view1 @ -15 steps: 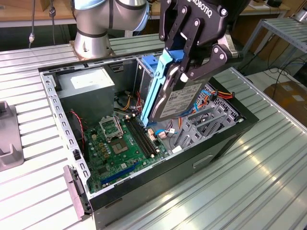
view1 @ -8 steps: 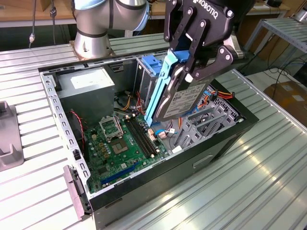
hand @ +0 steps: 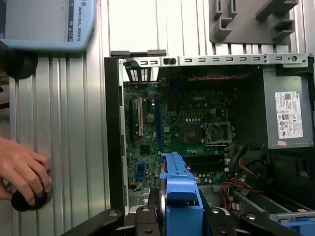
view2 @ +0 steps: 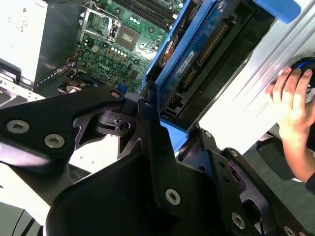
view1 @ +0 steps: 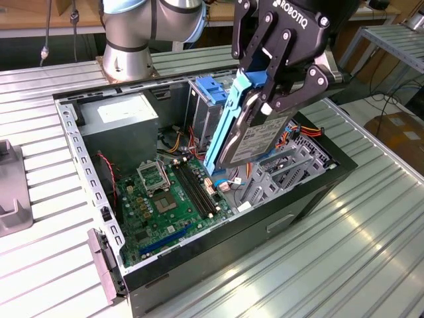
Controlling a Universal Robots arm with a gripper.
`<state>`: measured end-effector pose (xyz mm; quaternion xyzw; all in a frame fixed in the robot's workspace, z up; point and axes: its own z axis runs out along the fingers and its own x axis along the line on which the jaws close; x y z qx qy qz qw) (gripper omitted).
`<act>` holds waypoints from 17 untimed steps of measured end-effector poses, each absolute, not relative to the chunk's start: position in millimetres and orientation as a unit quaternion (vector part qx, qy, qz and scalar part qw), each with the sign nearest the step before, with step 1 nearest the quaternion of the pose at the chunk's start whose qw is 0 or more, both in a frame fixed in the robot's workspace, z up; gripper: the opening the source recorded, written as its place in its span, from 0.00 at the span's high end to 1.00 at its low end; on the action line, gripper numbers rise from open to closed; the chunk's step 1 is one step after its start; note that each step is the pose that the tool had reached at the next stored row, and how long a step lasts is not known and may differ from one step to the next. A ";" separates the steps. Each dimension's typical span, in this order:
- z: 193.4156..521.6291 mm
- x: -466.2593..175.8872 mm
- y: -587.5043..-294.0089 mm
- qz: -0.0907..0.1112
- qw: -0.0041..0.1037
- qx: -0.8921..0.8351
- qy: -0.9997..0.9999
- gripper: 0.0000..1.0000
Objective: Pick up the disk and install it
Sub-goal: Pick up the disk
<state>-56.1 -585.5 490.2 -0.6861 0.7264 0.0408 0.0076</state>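
The disk is a grey-metal drive with a white label and blue side rails. It hangs tilted, nearly on edge, above the open computer case, over the grey drive cage beside the motherboard. My black gripper is shut on the disk from above, a finger on each broad side. In the second wrist view the disk's blue circuit side runs away from the gripper linkage. The first wrist view has the disk's blue rail on end between the fingers, over the motherboard.
A green motherboard lies in the case, with a grey power-supply box at the back and an empty blue carrier behind the disk. A person's hand rests on a black knob beside the case. A grey fixture sits at the exterior view's left.
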 end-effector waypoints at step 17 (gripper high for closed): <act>489.1 -43.5 -586.3 0.041 0.008 -0.686 0.726 0.63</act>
